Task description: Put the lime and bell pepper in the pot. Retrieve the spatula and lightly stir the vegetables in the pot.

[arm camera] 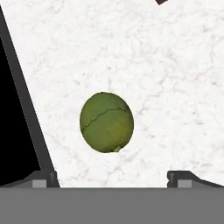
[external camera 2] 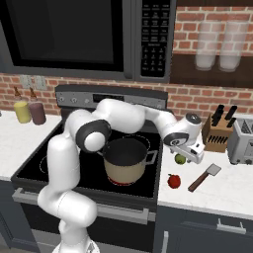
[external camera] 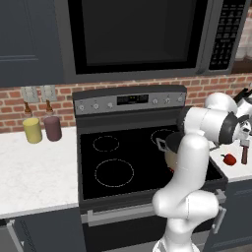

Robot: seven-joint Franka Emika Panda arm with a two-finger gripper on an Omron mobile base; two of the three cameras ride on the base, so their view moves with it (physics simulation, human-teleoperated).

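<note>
A: Lime [arm camera: 106, 122] nearest the hand view, dead centre on white counter [arm camera: 166, 65], bare stone all round it. Stove edge runs dark from 11 to 7 o'clock.

B: Gripper [arm camera: 112, 177]?

A: Jaws wide, empty, one tip at each side of the fruit. I judge the hand is lined up above it for a straight descent, fingers set to straddle.

B: From the right base view?

A: Gripper [external camera 2: 190, 152] hangs over the lime [external camera 2: 180, 158], which sits just beside the stove. Bell pepper [external camera 2: 173, 181] lies near, at the lime's 6 o'clock, on the counter. Spatula [external camera 2: 203, 178] lies at the pepper's 3 o'clock, blade toward the wall. Pot [external camera 2: 125, 159] stands on the stove at the lime's 9 o'clock, nothing seen inside it.

B: So neither vegetable is in yet.

A: Correct, both out. Knife block [external camera 2: 216, 129] and toaster [external camera 2: 242, 141] stand behind, well apart. Yellow jar [external camera 2: 22, 111] and maroon jar [external camera 2: 38, 112] far across the stove.

B: Obstructions?

A: Nothing over the lime. The pot's near handle [external camera 2: 151, 157] points toward it; worth minding on the carry, I think.
</note>
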